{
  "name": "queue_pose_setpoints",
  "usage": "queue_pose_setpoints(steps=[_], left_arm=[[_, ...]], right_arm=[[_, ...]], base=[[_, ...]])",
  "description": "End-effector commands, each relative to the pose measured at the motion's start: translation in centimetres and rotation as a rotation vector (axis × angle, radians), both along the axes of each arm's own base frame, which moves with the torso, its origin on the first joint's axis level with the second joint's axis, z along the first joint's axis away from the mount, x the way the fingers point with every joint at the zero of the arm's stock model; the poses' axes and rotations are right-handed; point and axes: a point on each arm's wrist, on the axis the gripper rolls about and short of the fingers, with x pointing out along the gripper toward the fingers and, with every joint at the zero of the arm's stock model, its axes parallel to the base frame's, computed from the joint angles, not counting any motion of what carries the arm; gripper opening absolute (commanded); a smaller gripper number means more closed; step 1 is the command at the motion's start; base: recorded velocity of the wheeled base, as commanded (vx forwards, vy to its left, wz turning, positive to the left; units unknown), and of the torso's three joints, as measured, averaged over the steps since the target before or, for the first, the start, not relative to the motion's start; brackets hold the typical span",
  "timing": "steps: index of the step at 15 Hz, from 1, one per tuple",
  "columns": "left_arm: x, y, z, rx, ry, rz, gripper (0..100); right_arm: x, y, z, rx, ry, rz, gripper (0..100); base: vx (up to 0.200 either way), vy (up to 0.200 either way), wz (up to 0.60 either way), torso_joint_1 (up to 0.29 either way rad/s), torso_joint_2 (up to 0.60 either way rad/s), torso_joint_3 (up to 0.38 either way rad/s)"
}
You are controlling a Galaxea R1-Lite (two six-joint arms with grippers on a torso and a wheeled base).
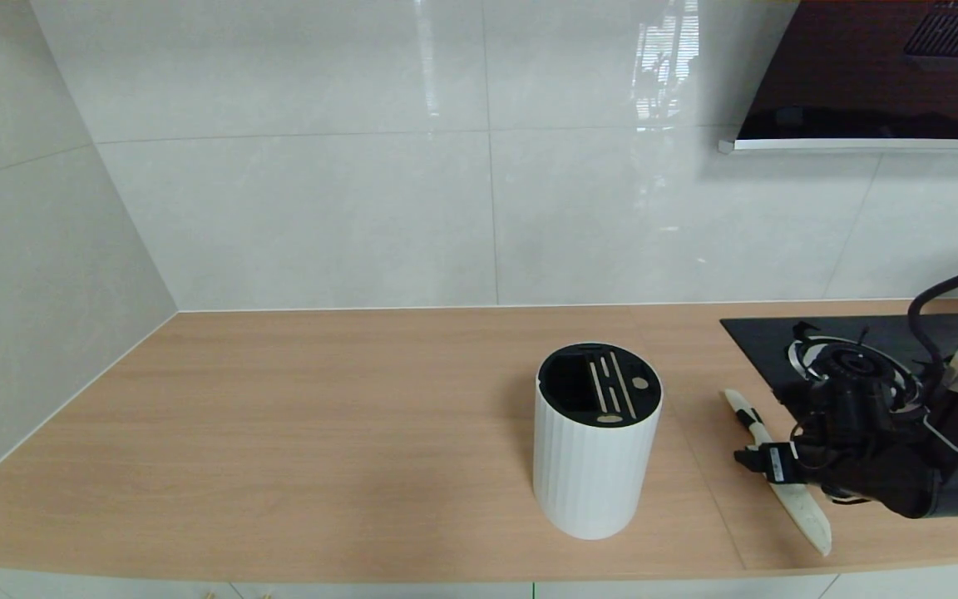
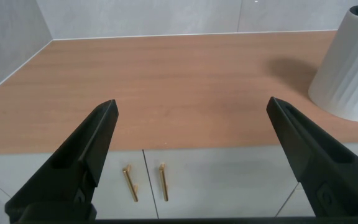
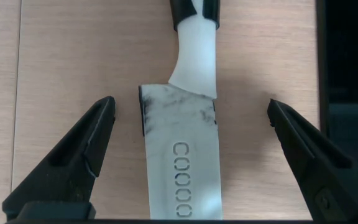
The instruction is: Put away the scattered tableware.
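Note:
A white knife point(image 1: 795, 491) with a black-and-white handle lies flat on the wooden counter point(image 1: 321, 433), just left of the black cooktop. My right gripper point(image 1: 766, 462) hovers directly over it, open. In the right wrist view the knife's blade point(image 3: 180, 162) lies between the spread fingers point(image 3: 73, 168), untouched. A white ribbed holder point(image 1: 595, 441) with a black slotted top stands upright left of the knife. My left gripper point(image 2: 191, 162) is open and holds nothing, out beyond the counter's front edge, with the holder point(image 2: 350, 68) off to one side.
A black cooktop with a burner ring point(image 1: 853, 362) sits at the counter's right end, close to the knife. A range hood point(image 1: 878, 75) hangs on the tiled wall above. Cabinet doors with gold handles point(image 2: 145, 182) are below the counter edge.

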Motion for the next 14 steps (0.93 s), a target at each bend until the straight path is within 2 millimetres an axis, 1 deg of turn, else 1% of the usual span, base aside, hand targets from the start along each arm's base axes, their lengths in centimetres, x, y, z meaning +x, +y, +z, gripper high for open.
queue_pose_setpoints(steps=[1, 3, 4, 11, 14], left_arm=[[0.01, 0.0, 0.01, 0.0, 0.001, 0.0, 100], [0.01, 0.0, 0.01, 0.0, 0.001, 0.0, 100], [0.01, 0.0, 0.01, 0.0, 0.001, 0.0, 100], [0.01, 0.0, 0.01, 0.0, 0.001, 0.0, 100], [0.01, 0.0, 0.01, 0.001, 0.001, 0.0, 100]], right_arm=[[-0.04, 0.0, 0.19, 0.0, -0.006, 0.0, 100], [-0.09, 0.0, 0.1, -0.001, -0.001, -0.001, 100], [-0.38, 0.06, -0.08, 0.0, 0.009, 0.001, 0], [-0.52, 0.11, -0.12, 0.0, 0.014, 0.002, 0], [-0.4, 0.11, 0.42, 0.001, -0.014, 0.0, 0]], base=[[0.0, 0.0, 0.0, 0.0, 0.0, 0.0], [0.0, 0.0, 0.0, 0.0, 0.0, 0.0], [0.0, 0.0, 0.0, 0.0, 0.0, 0.0], [0.0, 0.0, 0.0, 0.0, 0.0, 0.0], [0.0, 0.0, 0.0, 0.0, 0.0, 0.0]])
